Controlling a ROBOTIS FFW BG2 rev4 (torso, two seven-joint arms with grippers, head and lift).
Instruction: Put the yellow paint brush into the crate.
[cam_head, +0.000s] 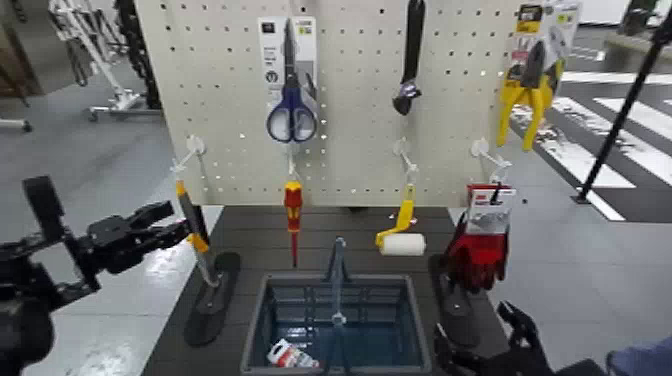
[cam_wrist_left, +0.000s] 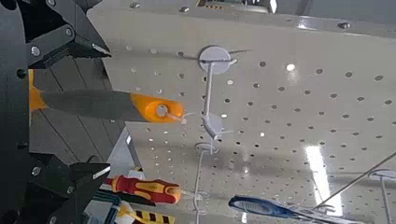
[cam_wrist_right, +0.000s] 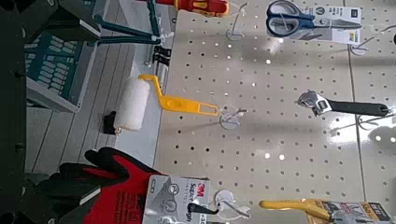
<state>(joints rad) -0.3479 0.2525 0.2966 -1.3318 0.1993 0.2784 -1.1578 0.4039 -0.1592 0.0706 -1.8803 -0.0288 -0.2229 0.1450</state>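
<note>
The yellow paint brush hangs by its orange tip from a white hook at the left of the pegboard, bristles down. My left gripper reaches in from the left at the height of the dark shaft. In the left wrist view the yellow paint brush runs between the fingers, which stand apart on either side of it; the gripper is open. The grey-blue crate sits on the table at front centre, below and to the right of the brush. My right gripper waits low at the front right.
On the pegboard hang blue scissors, a black wrench, yellow pliers, a red-and-yellow screwdriver, a yellow-handled roller and red gloves. A small red-and-white item lies in the crate. A black stand foot lies under the brush.
</note>
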